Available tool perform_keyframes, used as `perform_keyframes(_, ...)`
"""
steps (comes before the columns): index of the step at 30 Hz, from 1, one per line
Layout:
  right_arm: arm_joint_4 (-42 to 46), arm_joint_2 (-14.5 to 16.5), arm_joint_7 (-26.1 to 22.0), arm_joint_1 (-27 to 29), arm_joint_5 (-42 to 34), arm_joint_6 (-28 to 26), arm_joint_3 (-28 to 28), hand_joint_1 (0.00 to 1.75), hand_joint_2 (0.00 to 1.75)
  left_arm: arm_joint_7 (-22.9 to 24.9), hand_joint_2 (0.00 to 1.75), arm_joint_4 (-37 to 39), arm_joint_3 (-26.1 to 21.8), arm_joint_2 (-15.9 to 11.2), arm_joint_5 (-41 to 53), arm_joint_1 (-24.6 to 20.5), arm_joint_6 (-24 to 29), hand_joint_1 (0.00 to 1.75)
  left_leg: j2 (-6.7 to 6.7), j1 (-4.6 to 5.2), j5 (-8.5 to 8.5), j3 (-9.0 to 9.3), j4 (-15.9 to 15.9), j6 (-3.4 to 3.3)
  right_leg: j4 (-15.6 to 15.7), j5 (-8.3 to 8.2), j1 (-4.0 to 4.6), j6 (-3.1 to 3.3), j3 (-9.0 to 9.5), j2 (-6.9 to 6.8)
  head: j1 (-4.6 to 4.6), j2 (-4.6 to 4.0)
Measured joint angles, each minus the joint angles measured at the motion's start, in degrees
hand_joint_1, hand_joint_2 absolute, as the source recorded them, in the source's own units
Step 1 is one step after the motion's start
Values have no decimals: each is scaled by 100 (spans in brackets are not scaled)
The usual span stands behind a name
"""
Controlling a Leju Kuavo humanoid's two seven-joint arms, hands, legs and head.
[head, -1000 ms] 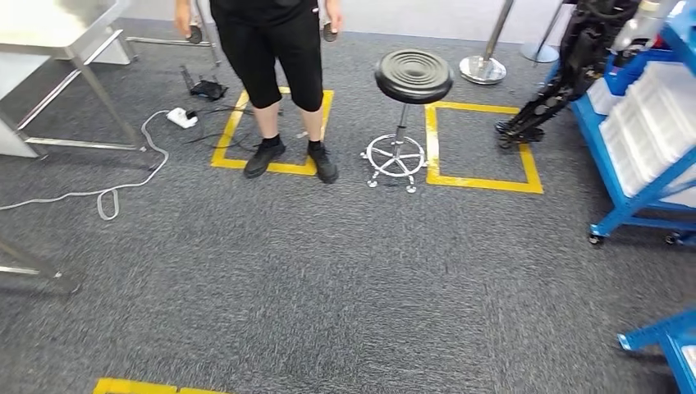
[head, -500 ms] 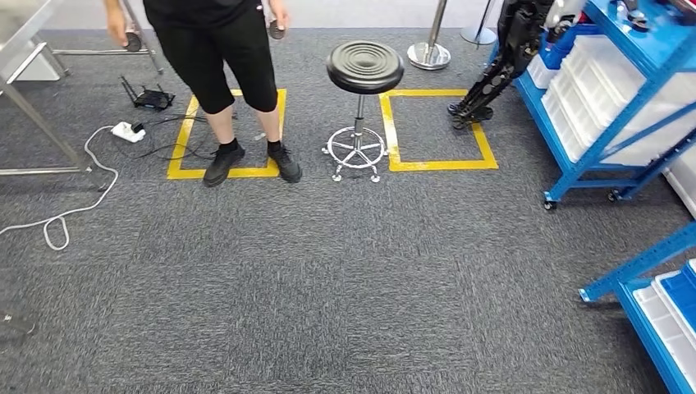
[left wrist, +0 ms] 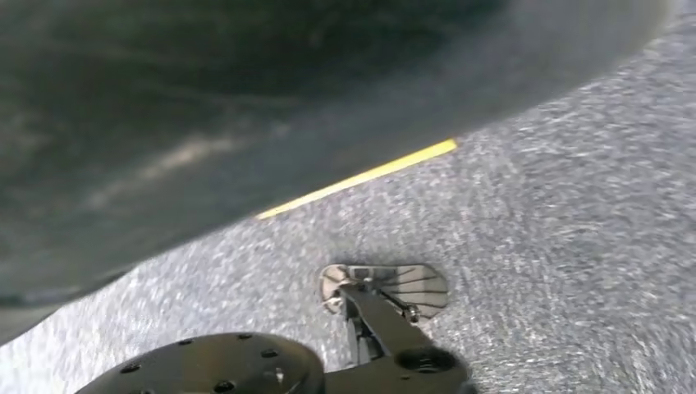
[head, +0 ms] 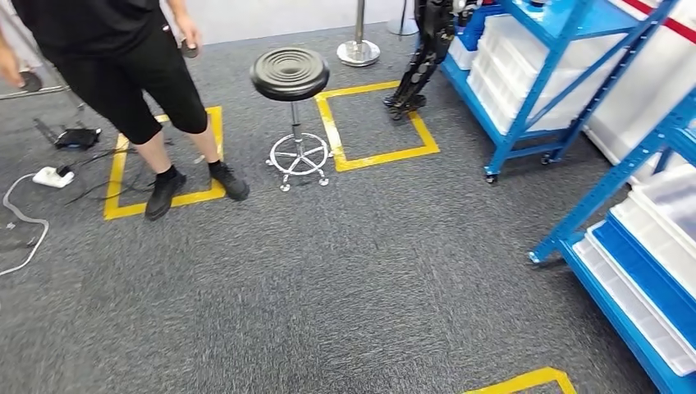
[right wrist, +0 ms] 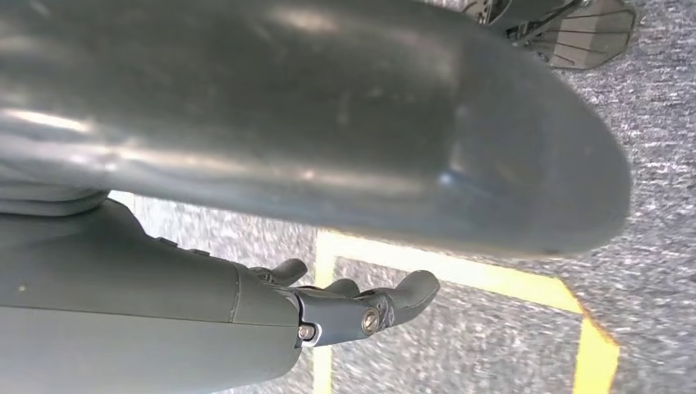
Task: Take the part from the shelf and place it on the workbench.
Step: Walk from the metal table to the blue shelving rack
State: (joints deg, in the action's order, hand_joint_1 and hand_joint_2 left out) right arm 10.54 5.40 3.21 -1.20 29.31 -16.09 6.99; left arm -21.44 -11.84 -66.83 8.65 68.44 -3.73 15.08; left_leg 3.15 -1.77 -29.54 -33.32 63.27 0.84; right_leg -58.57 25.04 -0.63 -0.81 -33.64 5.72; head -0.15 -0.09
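Two blue shelf racks stand on my right in the head view. The farther rack [head: 533, 82] carries white bins [head: 513, 70]. The nearer rack [head: 611, 193] holds white and blue trays [head: 657, 263] down low. I cannot make out a single part on either rack. My right hand [right wrist: 361, 305] hangs over grey carpet and a yellow floor line, its fingers loosely extended and holding nothing.
A person [head: 123, 74] in black stands at the left on a yellow taped square. A black round stool [head: 289, 74] stands in the middle. Dark legs of another robot [head: 418, 61] stand by the far rack. Cables and a power strip [head: 51, 176] lie at the left edge.
The camera has swung to the right: the person, stool and yellow squares slid left in the picture, the metal table left the view, and the blue racks came further in on the right.
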Motion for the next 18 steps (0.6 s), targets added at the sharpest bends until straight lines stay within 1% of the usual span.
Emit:
perform_keyframes(1,0,1,0,-3,0,0,0,0,0,0,0,0,1,-1,0,-1,-2,0,87,-4,73,82,-214,-7,-9,2,5,-28,-20,63,3,0)
perform_keyframes(2,0,2,0,0,-1,0,0,0,0,0,0,0,1,-1,0,-6,-4,0,124,10,76,106,-294,-27,-9,-3,3,-64,-46,118,4,0)
perform_keyframes(3,-1,2,3,10,-2,0,0,0,0,-1,0,-1,1,-1,-1,-13,-6,0,63,31,89,107,-313,-62,0,-13,-4,-104,-87,175,3,0)
perform_keyframes(4,-2,1,8,26,-5,0,0,0,0,-1,0,-1,0,-2,-2,-20,-7,0,-4,44,109,118,-332,-107,-7,-21,-22,-136,-123,165,5,0)
perform_keyframes(5,-4,-1,14,40,-9,0,0,0,0,-2,0,-1,-1,-2,-2,-24,-8,0,-64,49,130,129,-353,-159,-74,7,-24,-151,-180,67,11,0)
perform_keyframes(6,-5,-1,21,43,-13,0,0,0,0,-3,0,-1,-1,-2,-3,-23,-9,0,-131,47,149,141,-375,-202,-242,83,-16,-151,-283,-81,26,0)
perform_keyframes(7,-6,2,24,35,-15,0,-1,0,0,-4,0,-1,-1,-2,-3,-21,-10,0,-207,50,157,148,-388,-234,-549,214,-13,-132,-438,-264,42,0)
perform_keyframes(8,-7,5,26,22,-16,0,-1,0,0,-4,0,-1,-1,-2,-3,-16,-10,0,-284,62,154,146,-390,-254,-935,370,-9,-115,-644,-403,53,0)
perform_keyframes(9,-7,9,26,12,-15,0,-2,0,0,-4,0,-1,-1,-2,-3,-12,-11,0,-370,72,150,143,-390,-261,-1331,507,-17,-112,-855,-468,60,0)
perform_keyframes(10,-7,11,26,9,-15,0,-2,0,0,-3,0,-1,-1,-2,-3,-10,-11,0,-457,78,144,141,-390,-265,-1608,582,-27,-130,-1006,-498,61,0)
perform_keyframes(11,-7,11,26,14,-15,0,-2,0,0,-3,0,-1,-2,-2,-3,-11,-12,0,-533,79,137,142,-390,-262,-1649,562,-37,-171,-1030,-518,63,0)
perform_keyframes(12,-7,9,26,21,-15,0,-2,0,0,-3,0,-1,-2,-1,-3,-13,-13,0,-606,76,129,146,-390,-254,-1448,465,-47,-226,-923,-552,65,0)
perform_keyframes(13,-7,7,26,24,-15,0,-1,0,0,-5,0,-1,-2,1,-3,-15,-14,0,-669,72,119,155,-390,-241,-1066,329,-55,-278,-715,-624,66,0)
perform_keyframes(14,-7,7,26,15,-15,0,-1,0,0,-10,0,-2,-2,-1,-3,-14,-15,0,-729,86,100,167,-387,-214,-632,202,-51,-306,-466,-774,71,0)
perform_keyframes(15,-7,8,26,0,-11,0,0,0,0,-17,0,-3,-2,-3,-5,-12,-16,0,-791,102,75,184,-386,-180,-296,107,-42,-302,-271,-897,70,0)
perform_keyframes(16,-7,11,25,-13,-7,0,0,0,0,-26,0,-4,-2,-6,-9,-12,-19,0,-850,120,52,206,-388,-143,-103,50,-28,-271,-157,-978,59,0)
perform_keyframes(17,-7,14,25,-21,-3,0,0,0,0,-36,0,-4,-3,-9,-14,-16,-23,0,-913,134,30,238,-400,-103,-25,24,-9,-227,-117,-1002,52,0)
perform_keyframes(18,-7,15,24,-20,1,0,0,0,0,-46,0,-4,-3,-8,-24,-25,-26,0,-978,129,13,275,-418,-66,-19,5,0,-182,-119,-925,40,0)
